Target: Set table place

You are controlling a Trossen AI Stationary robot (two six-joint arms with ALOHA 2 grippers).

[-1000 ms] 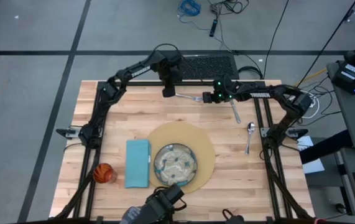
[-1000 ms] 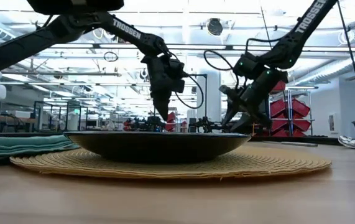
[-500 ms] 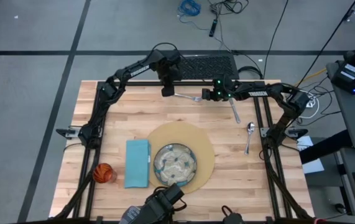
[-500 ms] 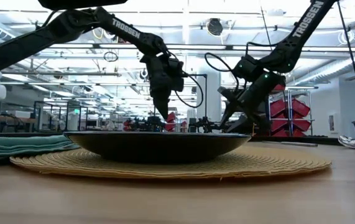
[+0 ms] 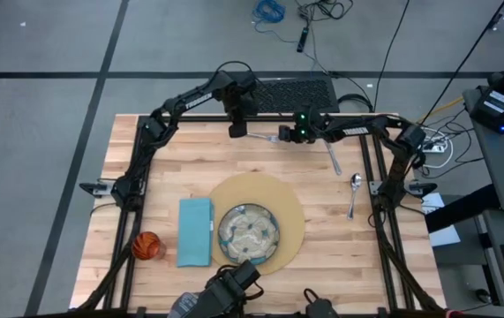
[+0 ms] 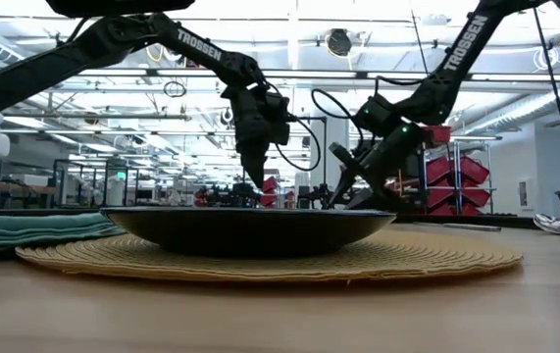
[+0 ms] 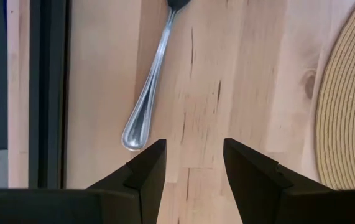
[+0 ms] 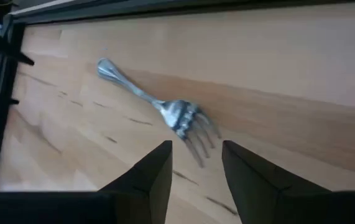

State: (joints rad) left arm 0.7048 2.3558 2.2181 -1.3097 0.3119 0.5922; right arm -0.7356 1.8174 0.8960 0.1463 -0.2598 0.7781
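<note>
Here the fork (image 5: 274, 139) is seen lying flat at the far edge of the table (image 5: 172, 168), handle toward nine o'clock, between the spread, empty left gripper (image 5: 238, 130) and the nearer right gripper (image 5: 293, 136), likewise parted over the tines.

Silver fork (image 8: 158, 109) flat on table (image 8: 301, 56)

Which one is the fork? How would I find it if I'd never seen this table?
Start at the round tan mat on the wooden table, then go toward the far edge by the black frame. The fork lies flat there between the two arms' tools. Unlike the spoon and knife on the right, it ends in prongs.
</note>
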